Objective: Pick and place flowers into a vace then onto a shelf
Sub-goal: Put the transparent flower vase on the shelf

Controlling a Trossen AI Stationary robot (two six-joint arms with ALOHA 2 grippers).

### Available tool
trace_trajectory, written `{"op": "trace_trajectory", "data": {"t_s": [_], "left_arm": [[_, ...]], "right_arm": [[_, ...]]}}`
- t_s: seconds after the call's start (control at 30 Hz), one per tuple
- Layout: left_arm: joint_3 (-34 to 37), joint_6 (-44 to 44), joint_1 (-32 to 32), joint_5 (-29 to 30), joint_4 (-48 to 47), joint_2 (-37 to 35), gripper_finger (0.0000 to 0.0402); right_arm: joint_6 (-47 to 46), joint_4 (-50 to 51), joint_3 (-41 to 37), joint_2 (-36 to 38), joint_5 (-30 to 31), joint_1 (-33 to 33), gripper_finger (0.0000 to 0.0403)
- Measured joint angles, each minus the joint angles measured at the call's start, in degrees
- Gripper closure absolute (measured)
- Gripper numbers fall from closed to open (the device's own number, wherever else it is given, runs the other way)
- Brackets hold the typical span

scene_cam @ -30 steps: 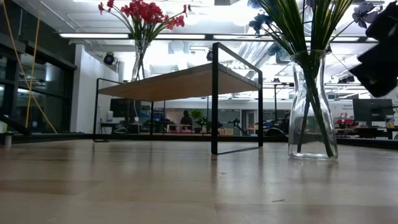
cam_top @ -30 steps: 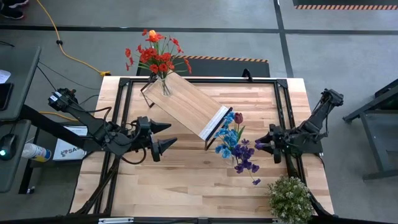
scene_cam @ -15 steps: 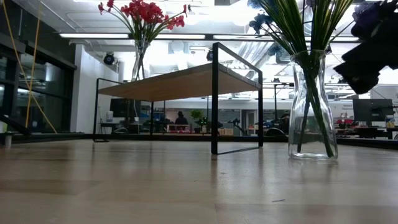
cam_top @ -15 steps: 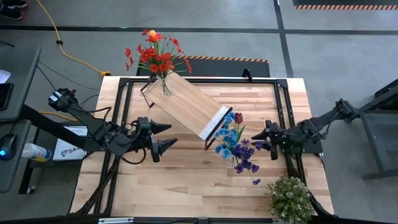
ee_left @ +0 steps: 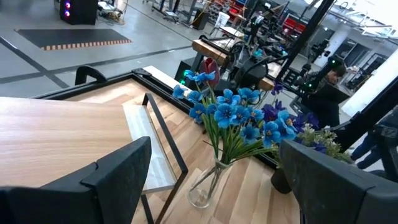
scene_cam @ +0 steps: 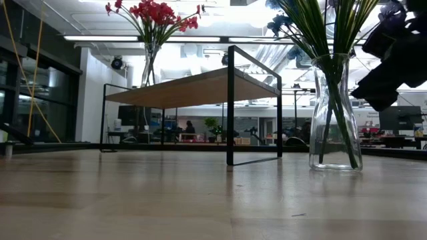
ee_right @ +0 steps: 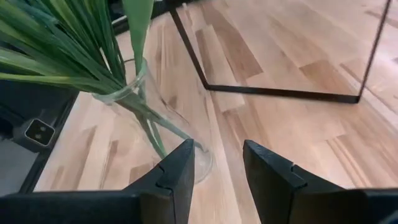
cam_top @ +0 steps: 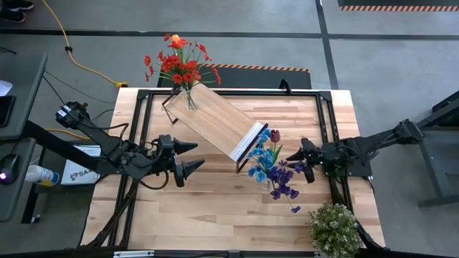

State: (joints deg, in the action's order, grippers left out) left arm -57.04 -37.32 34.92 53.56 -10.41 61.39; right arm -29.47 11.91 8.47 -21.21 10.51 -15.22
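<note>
So the job right now, as I read it, is getting my right hand [cam_top: 300, 163] around the glass vase [scene_cam: 335, 120] with the blue and purple flowers [cam_top: 271, 162] so it can go up on the shelf [cam_top: 213, 120]. My right hand's fingers are only narrowly apart and holding nothing.

In the right wrist view the vase [ee_right: 163, 134] sits just ahead of my fingertips [ee_right: 180, 163], a bit off to one side rather than centred between them. The gap looks too tight for that vase body, so I'd open up first, then line up on the narrower upper part under the stems and come in level. Glass is slippery and the bunch is top-heavy, so squeeze gently and lift straight.

The vase stands on the table [cam_top: 215, 208] just beside the shelf's near end frame, so I'd watch that black frame on the way up. The red and orange flowers [cam_top: 179, 63] are already in their own vase at the shelf's far end.

My left hand [cam_top: 188, 157] is wide open and empty, parked over the table on the other side of the shelf.
</note>
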Motion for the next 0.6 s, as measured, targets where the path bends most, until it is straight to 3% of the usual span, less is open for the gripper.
{"op": "trace_trajectory", "data": {"t_s": [0.27, 0.6], "left_arm": [[0.0, 1.1, 0.0, 0.0, 0.0, 0.0, 0.0016], [0.0, 1.1, 0.0, -0.3, 0.0, 0.0, 0.0016]], "right_arm": [[1.6, -3.1, 0.0, -8.5, -3.5, 2.0, 0.0274], [5.0, -7.5, 0.0, -10.3, -5.2, 4.7, 0.0274]]}}
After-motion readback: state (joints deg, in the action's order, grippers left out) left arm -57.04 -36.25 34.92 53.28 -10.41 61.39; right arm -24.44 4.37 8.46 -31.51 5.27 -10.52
